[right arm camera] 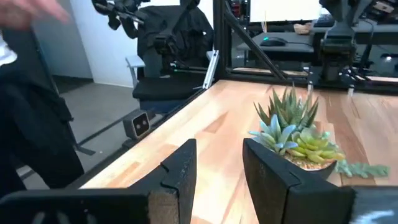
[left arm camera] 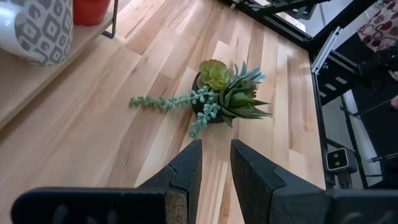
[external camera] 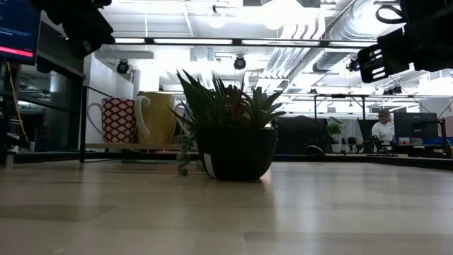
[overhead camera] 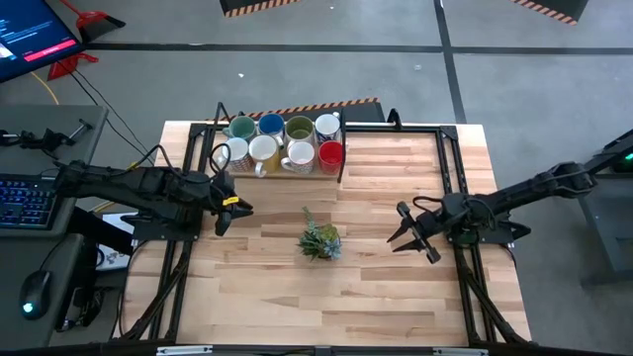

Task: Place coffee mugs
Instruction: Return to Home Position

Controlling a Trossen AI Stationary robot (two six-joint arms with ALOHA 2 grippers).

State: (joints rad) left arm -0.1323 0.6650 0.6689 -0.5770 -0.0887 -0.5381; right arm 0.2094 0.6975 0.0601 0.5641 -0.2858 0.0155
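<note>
Ceramic coffee mugs (overhead camera: 262, 150), all eight on shelf (left arm camera: 37, 81) | left end effector (left arm camera: 216, 146) parted, empty | right end effector (right arm camera: 219, 144) parted, empty | placing looks done

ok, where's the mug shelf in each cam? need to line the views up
High view: mug shelf at top centre, on the table's edge, above the plant.
Low view: shelf at left, behind the plant.
Left wrist view: shelf in the upper left corner; plant mid-picture.
Right wrist view: shelf not in it; plant at right.
Shared landmark: the plant, in all four.
</note>
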